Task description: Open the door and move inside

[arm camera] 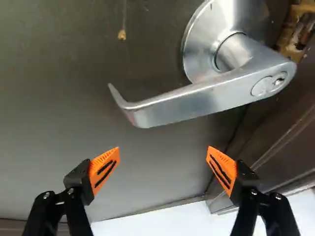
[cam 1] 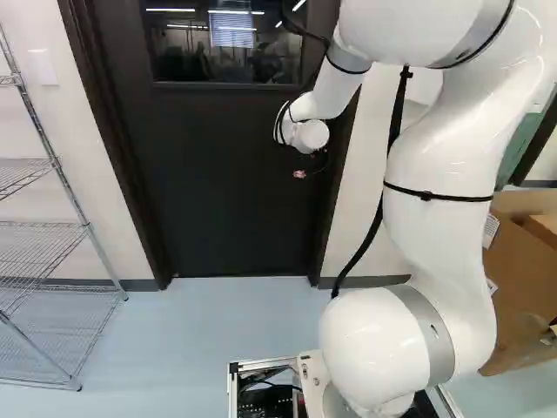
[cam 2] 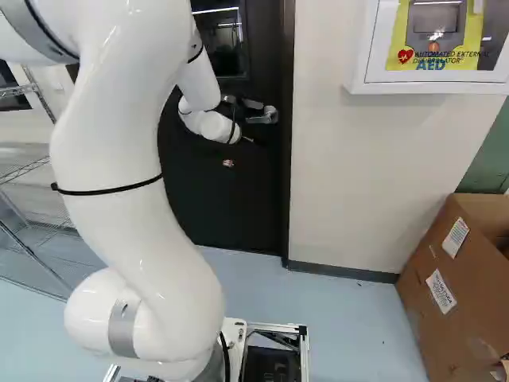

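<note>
We get the silver metal lever handle point(arm camera: 197, 101) large and clear in the wrist view, with its round plate and keyhole; the right base view has it small, just beside the white wrist, while the left base view loses it behind the arm. The handle is mounted on the dark flat door point(cam 1: 235, 183), which sits shut in its dark frame point(cam 1: 109, 131). Only the left base view gives us the white wall plate point(cam 1: 42, 67) and a broad look at the dark glass window point(cam 1: 231, 43); only the right one shows the white-and-yellow wall cabinet point(cam 2: 362, 56). Both catch the silver wire rack point(cam 1: 35, 226) and the brown cardboard box point(cam 2: 445, 294). As for pose, the glossy white arm point(cam 1: 435, 174) rises from its joint at the foot, bulges at the lower bend, runs up past the top edge, then angles down and forward so its wrist hangs in front of the door near the handle. We mark the jaws as released: orange pads point(arm camera: 104, 169) spread well apart, gripping nothing, with the lever's free end ahead of the gap.
</note>
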